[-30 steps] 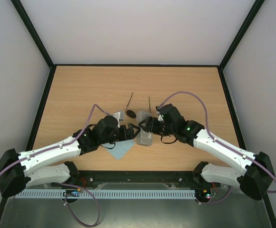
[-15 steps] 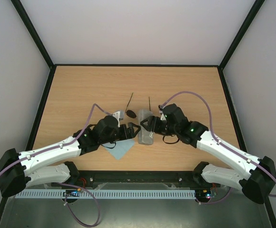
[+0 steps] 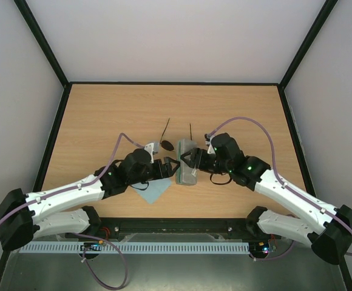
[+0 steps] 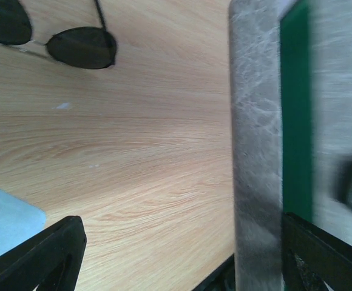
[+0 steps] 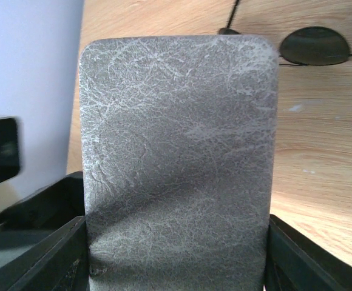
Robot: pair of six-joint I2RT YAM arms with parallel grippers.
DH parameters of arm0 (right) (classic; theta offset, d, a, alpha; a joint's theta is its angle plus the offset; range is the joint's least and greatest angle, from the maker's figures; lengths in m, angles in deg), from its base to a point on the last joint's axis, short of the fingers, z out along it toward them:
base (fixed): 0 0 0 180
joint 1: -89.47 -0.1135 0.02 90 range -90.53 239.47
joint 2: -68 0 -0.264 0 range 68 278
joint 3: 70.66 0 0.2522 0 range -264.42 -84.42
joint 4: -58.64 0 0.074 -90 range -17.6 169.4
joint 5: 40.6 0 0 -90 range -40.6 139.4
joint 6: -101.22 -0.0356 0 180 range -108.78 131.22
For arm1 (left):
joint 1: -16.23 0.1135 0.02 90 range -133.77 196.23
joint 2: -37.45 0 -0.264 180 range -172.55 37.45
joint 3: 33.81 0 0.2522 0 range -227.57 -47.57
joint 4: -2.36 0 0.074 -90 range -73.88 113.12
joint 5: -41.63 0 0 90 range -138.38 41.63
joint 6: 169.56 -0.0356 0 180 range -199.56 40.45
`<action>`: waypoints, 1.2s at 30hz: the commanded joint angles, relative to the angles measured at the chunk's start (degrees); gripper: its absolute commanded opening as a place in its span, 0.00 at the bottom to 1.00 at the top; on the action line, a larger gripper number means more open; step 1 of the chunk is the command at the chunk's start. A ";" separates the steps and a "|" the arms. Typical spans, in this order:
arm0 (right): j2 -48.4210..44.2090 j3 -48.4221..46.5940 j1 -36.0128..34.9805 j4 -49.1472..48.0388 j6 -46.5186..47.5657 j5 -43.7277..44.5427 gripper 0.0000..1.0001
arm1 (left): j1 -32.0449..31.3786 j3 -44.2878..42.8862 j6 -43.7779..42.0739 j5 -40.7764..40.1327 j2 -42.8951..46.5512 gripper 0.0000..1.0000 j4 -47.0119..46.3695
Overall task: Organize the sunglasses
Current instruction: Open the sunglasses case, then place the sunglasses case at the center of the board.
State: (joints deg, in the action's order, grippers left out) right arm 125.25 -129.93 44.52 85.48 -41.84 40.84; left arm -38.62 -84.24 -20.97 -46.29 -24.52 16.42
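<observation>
Sunglasses [image 3: 167, 145]: flat on the worktop [image 3: 103, 121], just beyond the grey case [image 5: 176, 151] | right end effector [image 3: 190, 162]: I read it clamped across the case (raised at one end) | left end effector [image 3: 170, 168]: fingers apart, at the case's edge, gripping nothing.

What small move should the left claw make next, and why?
Probably close the left claw on the edge of the grey rectangular case: that edge, showing green lining, sits between its open fingers, the right claw grips the case, and the round dark-lensed wire sunglasses lie outside it.
</observation>
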 commanded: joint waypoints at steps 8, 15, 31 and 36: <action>-4.87 -2.54 -0.59 -6.18 -0.91 -6.25 0.20 | 3.08 4.41 -0.68 -2.34 -1.18 0.87 7.86; -4.74 -0.48 -0.33 -5.24 0.26 -4.34 0.20 | 4.15 1.02 -1.85 -3.94 2.96 0.89 12.48; 0.87 21.49 12.66 -28.76 -1.04 -23.02 0.23 | 10.07 3.01 -4.22 -1.85 8.55 0.90 15.78; 5.27 22.00 13.27 -27.33 1.63 -22.58 0.31 | 10.12 3.55 -4.10 -1.48 8.37 0.90 15.10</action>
State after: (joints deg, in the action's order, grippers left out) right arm 128.46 -108.34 57.13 62.23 -42.36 21.32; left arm -28.81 -81.73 -24.49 -48.47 -16.52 31.28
